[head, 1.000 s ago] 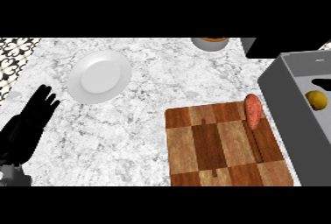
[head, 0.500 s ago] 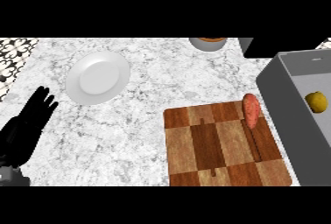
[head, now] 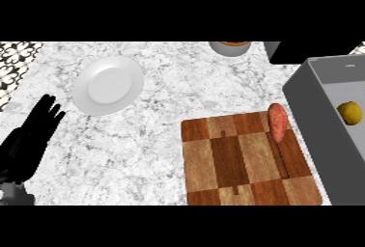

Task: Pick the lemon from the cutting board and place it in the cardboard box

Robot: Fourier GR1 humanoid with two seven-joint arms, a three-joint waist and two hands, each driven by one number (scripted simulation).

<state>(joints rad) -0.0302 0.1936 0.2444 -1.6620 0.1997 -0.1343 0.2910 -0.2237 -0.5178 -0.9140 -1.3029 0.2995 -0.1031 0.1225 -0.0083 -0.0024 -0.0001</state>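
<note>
Lemon [head: 349, 112] already sits inside the box [head: 306, 87] at the worktop's right edge, apart from the board [head: 235, 164]. Looks nearly round, long axis roughly top-to-bottom of view, can't tell tip direction. Left hand [head: 32, 140] rests spread, fingers straight, at left edge; right hand not in view. Risk: little left; a re-entering hand could nudge the box wall.

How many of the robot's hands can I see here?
1: a black left hand resting open, fingers up, at the left edge over the grey-white marble counter. The right hand is out of view.
</note>
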